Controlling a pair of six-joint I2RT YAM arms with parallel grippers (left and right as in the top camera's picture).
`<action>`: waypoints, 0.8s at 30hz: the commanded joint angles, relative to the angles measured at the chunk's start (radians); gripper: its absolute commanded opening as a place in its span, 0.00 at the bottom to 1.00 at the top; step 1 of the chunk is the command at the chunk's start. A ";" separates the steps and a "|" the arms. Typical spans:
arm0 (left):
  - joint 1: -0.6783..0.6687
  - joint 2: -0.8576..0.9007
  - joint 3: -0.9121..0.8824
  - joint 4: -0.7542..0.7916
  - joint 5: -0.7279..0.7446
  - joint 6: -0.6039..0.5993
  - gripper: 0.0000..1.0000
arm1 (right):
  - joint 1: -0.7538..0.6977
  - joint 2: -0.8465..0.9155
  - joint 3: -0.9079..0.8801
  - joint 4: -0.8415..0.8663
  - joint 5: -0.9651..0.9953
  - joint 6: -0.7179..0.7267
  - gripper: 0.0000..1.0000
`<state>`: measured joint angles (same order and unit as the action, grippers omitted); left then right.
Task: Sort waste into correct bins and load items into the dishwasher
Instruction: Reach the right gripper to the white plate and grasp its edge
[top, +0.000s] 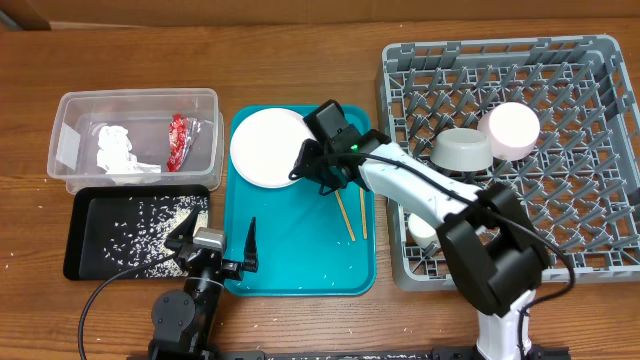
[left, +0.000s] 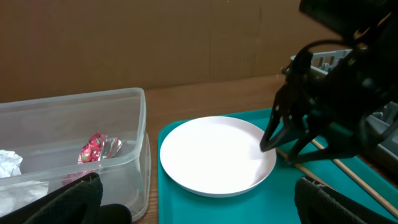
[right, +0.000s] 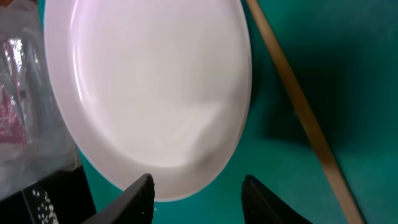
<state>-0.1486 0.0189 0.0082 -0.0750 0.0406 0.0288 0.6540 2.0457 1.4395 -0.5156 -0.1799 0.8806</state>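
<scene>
The pale plate (top: 265, 147) lies at the back left of the teal tray (top: 300, 255). My right gripper (top: 312, 172) is open at the plate's right rim, its fingers straddling the rim (right: 198, 191) of the plate (right: 149, 87). Two chopsticks (top: 351, 213) lie on the tray to its right. My left gripper (top: 218, 247) is open and empty at the tray's front left edge; the left wrist view shows its gripper (left: 200, 200) facing the plate (left: 217, 155). The clear tub (top: 135, 96) holds the red wrapper (top: 178, 140) and napkin (top: 115, 150).
The black tray (top: 72, 240) with scattered rice grains (top: 140, 225) sits in front of the tub. The grey rack (top: 500, 48) at right holds a grey bowl (top: 462, 150), a pink bowl (top: 508, 130) and a white cup (top: 421, 228) partly behind my right arm.
</scene>
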 joint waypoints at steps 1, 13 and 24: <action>0.005 -0.004 -0.003 -0.002 -0.007 -0.008 1.00 | 0.002 0.054 -0.007 0.037 -0.010 0.067 0.47; 0.005 -0.004 -0.003 -0.002 -0.007 -0.008 1.00 | 0.021 0.074 -0.005 -0.042 0.000 0.067 0.05; 0.005 -0.004 -0.003 -0.002 -0.007 -0.008 1.00 | -0.003 -0.090 0.023 -0.117 0.050 -0.091 0.04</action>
<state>-0.1486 0.0189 0.0082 -0.0753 0.0406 0.0288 0.6598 2.0773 1.4380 -0.6304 -0.1810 0.8913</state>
